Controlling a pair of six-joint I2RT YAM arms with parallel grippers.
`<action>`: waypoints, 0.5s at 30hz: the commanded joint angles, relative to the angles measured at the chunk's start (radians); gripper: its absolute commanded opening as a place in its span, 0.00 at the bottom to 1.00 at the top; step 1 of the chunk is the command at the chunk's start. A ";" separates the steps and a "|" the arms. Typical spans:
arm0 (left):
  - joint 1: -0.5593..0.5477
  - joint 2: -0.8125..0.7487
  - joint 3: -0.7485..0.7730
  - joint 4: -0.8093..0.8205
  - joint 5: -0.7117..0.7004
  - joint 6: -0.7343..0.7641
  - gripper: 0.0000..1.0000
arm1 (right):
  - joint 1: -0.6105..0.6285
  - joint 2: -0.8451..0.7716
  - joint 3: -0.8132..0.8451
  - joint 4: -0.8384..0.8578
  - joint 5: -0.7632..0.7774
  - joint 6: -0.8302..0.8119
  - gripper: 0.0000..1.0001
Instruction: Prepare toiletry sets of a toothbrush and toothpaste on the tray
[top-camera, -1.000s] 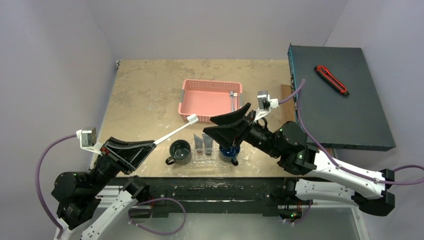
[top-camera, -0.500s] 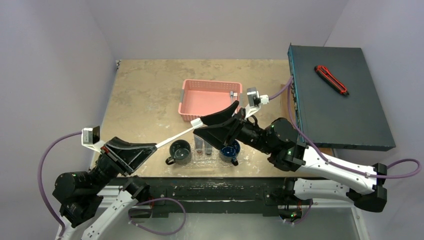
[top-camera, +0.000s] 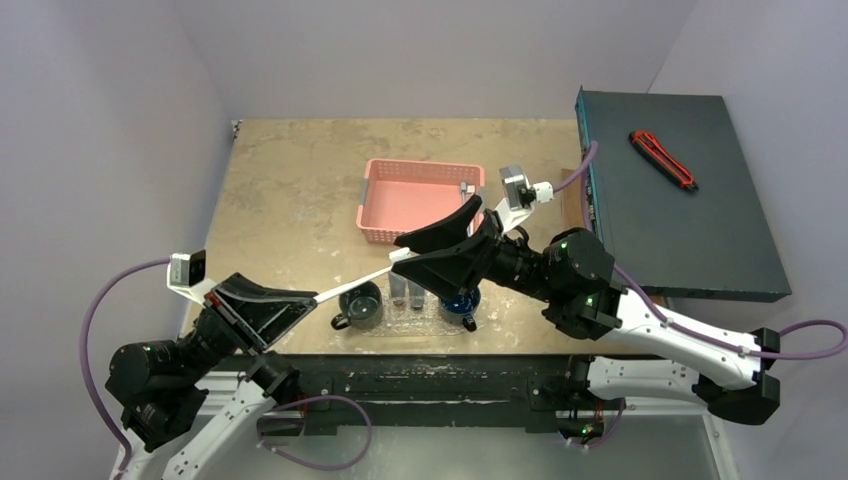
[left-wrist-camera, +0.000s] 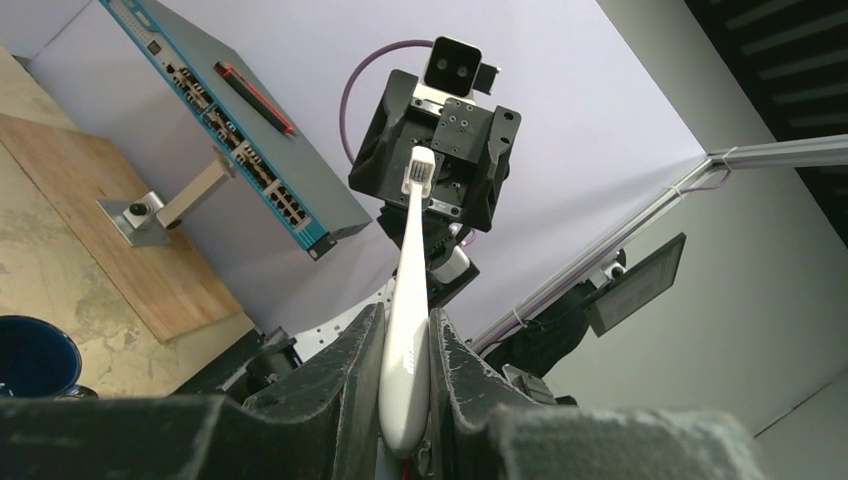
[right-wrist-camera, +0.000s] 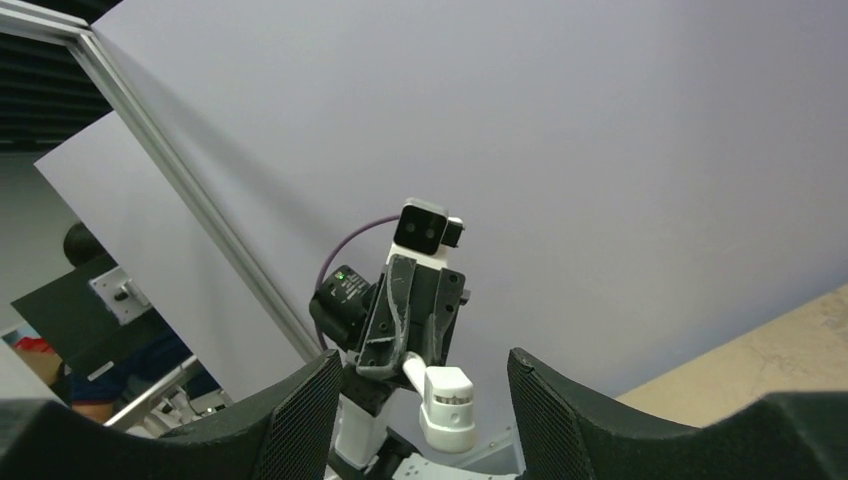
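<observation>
My left gripper (top-camera: 306, 298) is shut on the handle of a white toothbrush (top-camera: 355, 282) and holds it slanting up and to the right above the table. In the left wrist view the toothbrush (left-wrist-camera: 408, 300) is pinched between the two fingers of that gripper (left-wrist-camera: 405, 322). My right gripper (top-camera: 400, 253) is open, with the brush head (right-wrist-camera: 447, 405) between its jaws, untouched. In its own view the right gripper (right-wrist-camera: 420, 372) holds nothing. The clear tray (top-camera: 432, 316) lies near the front edge with two silver tubes (top-camera: 407, 289) on it.
A dark mug (top-camera: 360, 304) stands left of the tray and a blue mug (top-camera: 462, 302) on its right end. The pink basket (top-camera: 420, 196) behind holds a remaining item (top-camera: 465, 192). A dark box (top-camera: 670, 200) with a red cutter (top-camera: 662, 160) is at right.
My right gripper has risen and shifted slightly left, so its open jaws now flank the brush head. My left gripper has drawn slightly back with the toothbrush.
</observation>
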 joint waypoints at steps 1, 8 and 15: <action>0.004 0.019 0.009 0.054 0.030 -0.002 0.00 | -0.005 0.012 0.058 -0.012 -0.043 0.014 0.62; 0.004 0.029 0.034 0.035 0.038 0.035 0.00 | -0.005 0.034 0.083 -0.061 -0.057 0.028 0.55; 0.004 0.039 0.054 0.023 0.043 0.062 0.00 | -0.005 0.039 0.095 -0.087 -0.062 0.027 0.46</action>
